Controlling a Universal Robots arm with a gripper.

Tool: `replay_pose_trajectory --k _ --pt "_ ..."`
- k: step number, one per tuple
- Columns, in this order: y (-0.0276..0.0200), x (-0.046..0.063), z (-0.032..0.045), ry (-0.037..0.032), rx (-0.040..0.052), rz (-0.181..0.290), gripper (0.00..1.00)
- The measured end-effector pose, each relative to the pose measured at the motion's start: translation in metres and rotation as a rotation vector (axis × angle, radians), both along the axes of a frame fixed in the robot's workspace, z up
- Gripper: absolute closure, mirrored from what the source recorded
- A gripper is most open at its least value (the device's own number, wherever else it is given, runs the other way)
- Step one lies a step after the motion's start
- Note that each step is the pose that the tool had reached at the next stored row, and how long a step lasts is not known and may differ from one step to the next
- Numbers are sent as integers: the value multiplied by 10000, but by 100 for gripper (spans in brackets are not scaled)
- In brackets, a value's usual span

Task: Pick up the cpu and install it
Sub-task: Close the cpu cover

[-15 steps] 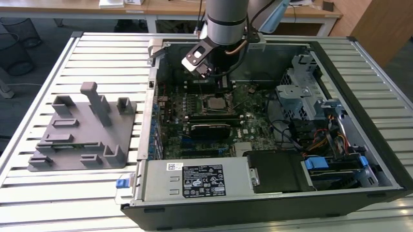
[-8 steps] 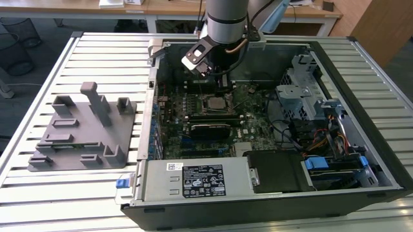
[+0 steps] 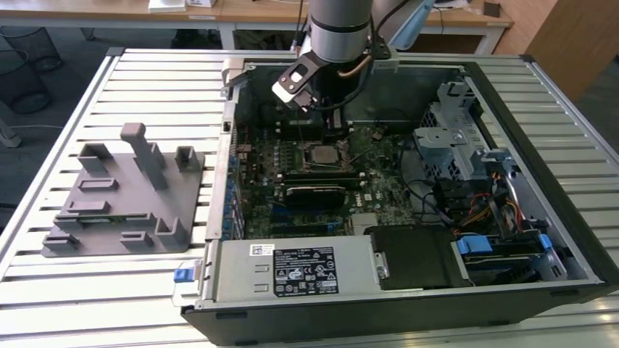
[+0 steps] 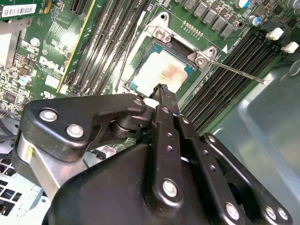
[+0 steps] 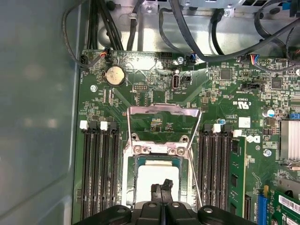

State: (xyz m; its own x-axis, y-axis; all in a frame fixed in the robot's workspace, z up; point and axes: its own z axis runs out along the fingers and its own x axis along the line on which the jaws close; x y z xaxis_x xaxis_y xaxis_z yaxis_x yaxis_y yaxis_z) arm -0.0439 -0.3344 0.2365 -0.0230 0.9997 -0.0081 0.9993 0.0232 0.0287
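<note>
Exterior view: arm [image 3: 338, 29] upright over case [image 3: 387, 319] | second wrist view: end effector [image 4: 161, 89] closed, empty, above seated cpu [image 4: 161, 70]

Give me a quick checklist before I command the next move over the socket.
1. cpu lying inside the socket: ok.
2. Load plate swung open, off the cpu: ok.
3. Retention lever released: ok.
4. gripper shut, tips over the cpu: ok.
5. gripper touching the cpu: cannot tell.
6. cpu seated flat: cannot tell.
</note>
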Motion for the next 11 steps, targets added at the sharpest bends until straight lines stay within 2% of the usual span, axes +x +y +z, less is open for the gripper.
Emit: replay_pose_trajectory --k 11 --pt "14 0 42 0 -103 1 89"
